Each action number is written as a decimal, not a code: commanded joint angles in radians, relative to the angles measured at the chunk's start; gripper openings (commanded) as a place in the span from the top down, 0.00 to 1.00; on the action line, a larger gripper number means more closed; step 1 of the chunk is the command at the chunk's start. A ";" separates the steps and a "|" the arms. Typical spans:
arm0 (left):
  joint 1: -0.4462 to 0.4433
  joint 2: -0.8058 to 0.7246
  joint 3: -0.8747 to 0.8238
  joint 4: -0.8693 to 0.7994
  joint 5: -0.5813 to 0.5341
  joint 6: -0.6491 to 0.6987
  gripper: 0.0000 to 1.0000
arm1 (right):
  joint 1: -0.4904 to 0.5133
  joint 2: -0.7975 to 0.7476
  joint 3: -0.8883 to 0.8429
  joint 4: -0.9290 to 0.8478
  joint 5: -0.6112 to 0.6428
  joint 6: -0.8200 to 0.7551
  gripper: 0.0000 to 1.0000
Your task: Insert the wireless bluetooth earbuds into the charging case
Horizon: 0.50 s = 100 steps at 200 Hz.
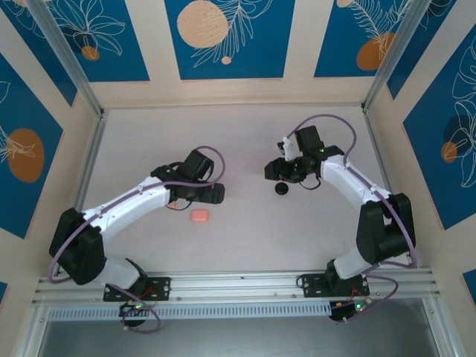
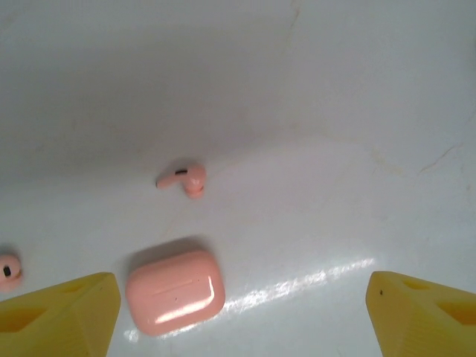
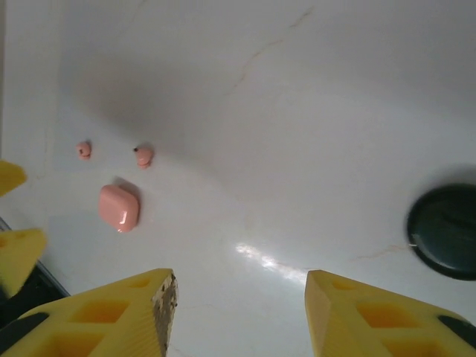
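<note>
A salmon-pink earbud (image 2: 184,179) lies on the white table just beyond the shut pink charging case (image 2: 175,291). A second pink earbud (image 2: 7,269) sits at the left edge of the left wrist view. My left gripper (image 2: 245,316) hovers open above the table; the case lies just inside its left finger (image 2: 71,316), untouched. In the right wrist view the pink case (image 3: 119,207) and both earbuds (image 3: 143,155) (image 3: 84,149) lie far to the left. My right gripper (image 3: 242,316) is open with bare table between its fingers.
A round black case (image 3: 444,230) lies on the table to the right of my right gripper, seen from above (image 1: 282,189) just below it. From above, the pink case (image 1: 199,215) sits below my left gripper (image 1: 212,195). Tall walls stand on three sides of the table.
</note>
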 commanded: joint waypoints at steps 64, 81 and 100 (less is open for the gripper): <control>0.009 0.154 0.064 -0.261 -0.069 -0.109 0.17 | 0.108 -0.080 -0.091 0.167 -0.008 0.096 0.49; 0.009 0.186 0.063 -0.259 -0.060 -0.109 0.17 | 0.110 -0.077 -0.093 0.163 -0.005 0.091 0.48; 0.008 0.219 0.069 -0.258 -0.056 -0.106 0.16 | 0.110 -0.075 -0.098 0.167 -0.005 0.089 0.48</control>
